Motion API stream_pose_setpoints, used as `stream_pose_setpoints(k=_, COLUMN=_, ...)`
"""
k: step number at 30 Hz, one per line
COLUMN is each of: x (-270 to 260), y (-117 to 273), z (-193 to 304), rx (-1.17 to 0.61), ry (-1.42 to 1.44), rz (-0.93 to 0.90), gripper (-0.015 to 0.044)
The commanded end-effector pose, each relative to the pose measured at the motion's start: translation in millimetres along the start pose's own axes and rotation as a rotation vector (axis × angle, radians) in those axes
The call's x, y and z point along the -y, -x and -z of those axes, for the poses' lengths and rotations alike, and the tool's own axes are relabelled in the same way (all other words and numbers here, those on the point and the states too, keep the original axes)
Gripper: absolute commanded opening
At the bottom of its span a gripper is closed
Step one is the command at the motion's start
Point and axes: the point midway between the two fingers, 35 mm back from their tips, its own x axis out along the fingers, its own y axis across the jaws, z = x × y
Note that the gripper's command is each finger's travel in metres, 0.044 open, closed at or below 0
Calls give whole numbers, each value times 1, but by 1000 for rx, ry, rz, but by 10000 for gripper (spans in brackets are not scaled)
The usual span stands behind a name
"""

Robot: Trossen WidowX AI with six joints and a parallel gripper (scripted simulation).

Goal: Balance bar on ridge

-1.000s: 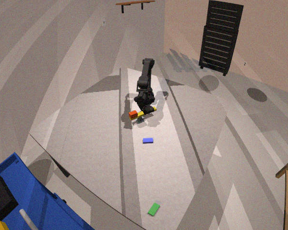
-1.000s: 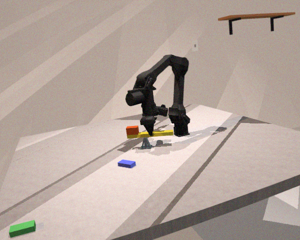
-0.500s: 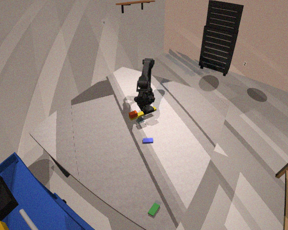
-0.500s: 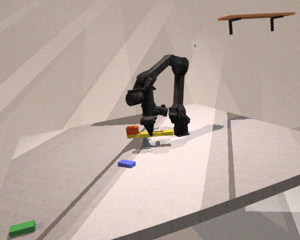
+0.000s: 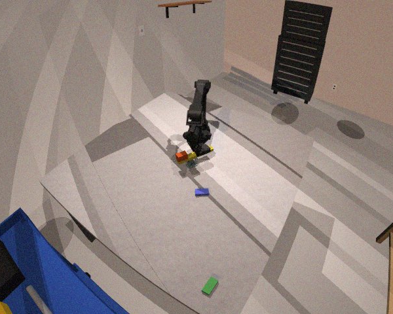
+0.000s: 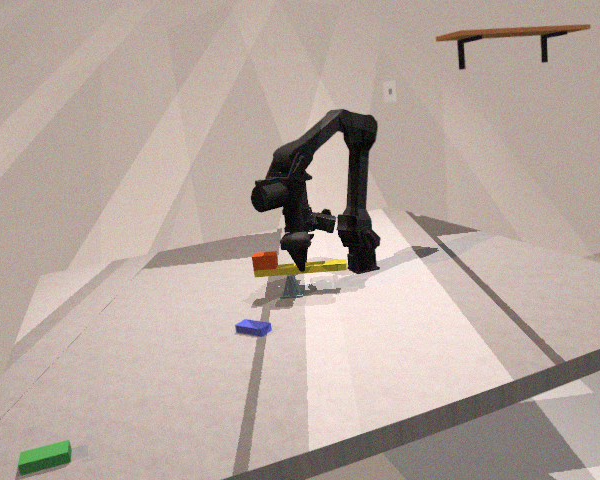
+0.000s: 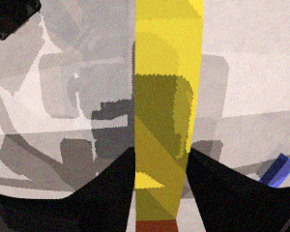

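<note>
A long yellow bar (image 5: 192,155) (image 6: 331,266) (image 7: 166,48) is held nearly level above the table. An orange-red block (image 5: 181,156) (image 6: 265,260) (image 7: 157,226) sits on its left end in the top and exterior views. My gripper (image 5: 198,152) (image 6: 302,268) (image 7: 159,153) is shut on the bar, part way between the block and the bar's other end. The small grey-green ridge (image 5: 191,164) (image 6: 292,289) stands on the table under the bar, slightly to the block's side of my fingers. The bar is at or just above the ridge's top; contact cannot be told. The ridge is not clearly visible in the wrist view.
A blue block (image 5: 202,191) (image 6: 252,327) (image 7: 280,170) lies on the table in front of the ridge. A green block (image 5: 209,285) (image 6: 45,457) lies farther out, near the table's front edge. The arm's base stands close to the bar's far end in the exterior view.
</note>
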Motion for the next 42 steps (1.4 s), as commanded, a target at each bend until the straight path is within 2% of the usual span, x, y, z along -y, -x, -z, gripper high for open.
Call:
stream_pose_setpoints(k=1, x=0, y=0, z=0, rx=0, ry=0, rz=0, gripper=0)
stream_pose_setpoints(k=13, x=0, y=0, z=0, rx=0, ry=0, rz=0, gripper=0)
stream_pose_setpoints(k=19, x=0, y=0, z=0, rx=0, ry=0, rz=0, gripper=157)
stream_pose_setpoints(k=20, x=0, y=0, z=0, rx=0, ry=0, rz=0, gripper=167)
stream_pose_setpoints(k=42, x=0, y=0, z=0, rx=0, ry=0, rz=0, gripper=169)
